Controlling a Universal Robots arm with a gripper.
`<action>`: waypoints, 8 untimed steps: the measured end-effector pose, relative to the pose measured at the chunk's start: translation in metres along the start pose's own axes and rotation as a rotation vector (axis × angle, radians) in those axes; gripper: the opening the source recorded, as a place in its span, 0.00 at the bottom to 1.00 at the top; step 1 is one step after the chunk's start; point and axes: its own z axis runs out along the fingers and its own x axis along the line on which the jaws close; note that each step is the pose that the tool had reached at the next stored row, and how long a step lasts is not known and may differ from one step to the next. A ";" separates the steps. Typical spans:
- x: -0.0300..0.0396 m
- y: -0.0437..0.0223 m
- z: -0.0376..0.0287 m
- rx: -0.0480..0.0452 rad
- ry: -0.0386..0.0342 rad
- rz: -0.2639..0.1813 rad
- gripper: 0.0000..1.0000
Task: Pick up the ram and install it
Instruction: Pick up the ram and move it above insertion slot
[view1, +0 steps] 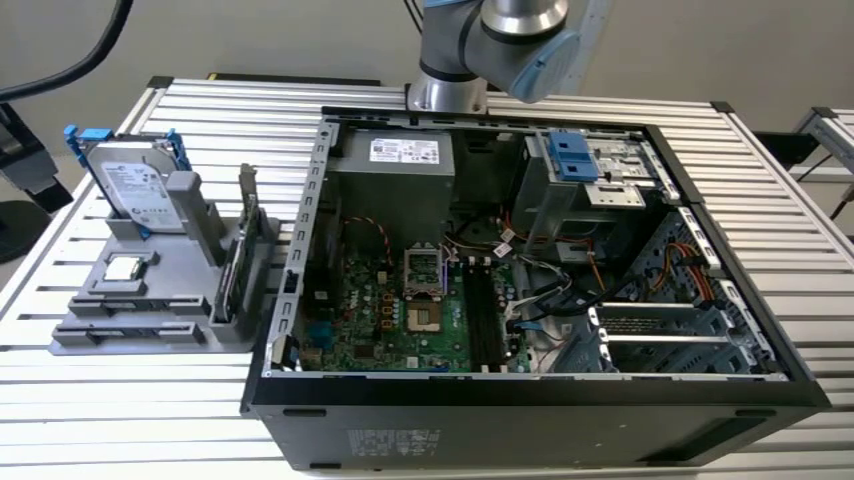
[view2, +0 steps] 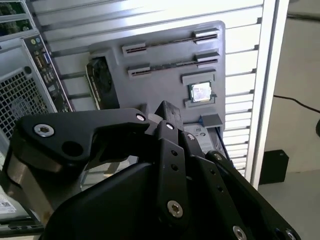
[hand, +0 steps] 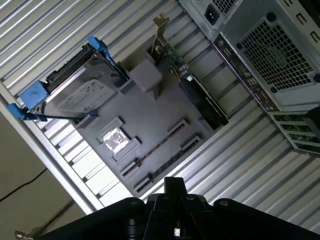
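Note:
Seen from high above in both wrist views, a grey holder lies on the slatted table beside the computer case. It has two long narrow slots that show as thin dark lines. I cannot tell whether the ram stands in them. My gripper hangs well above the holder with its black fingers drawn together and nothing between them. In the exterior view the open case shows the green motherboard with long black slots.
On the holder stand a hard drive in a blue frame, a processor chip and an upright card with a metal bracket. The arm rises behind the case.

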 end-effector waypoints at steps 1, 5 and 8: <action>0.0000 0.0000 0.0000 0.0001 -0.0003 0.007 0.00; 0.0004 -0.0003 0.0000 0.0002 -0.0013 0.026 0.00; 0.0006 -0.0005 0.0000 0.0003 -0.0018 0.037 0.00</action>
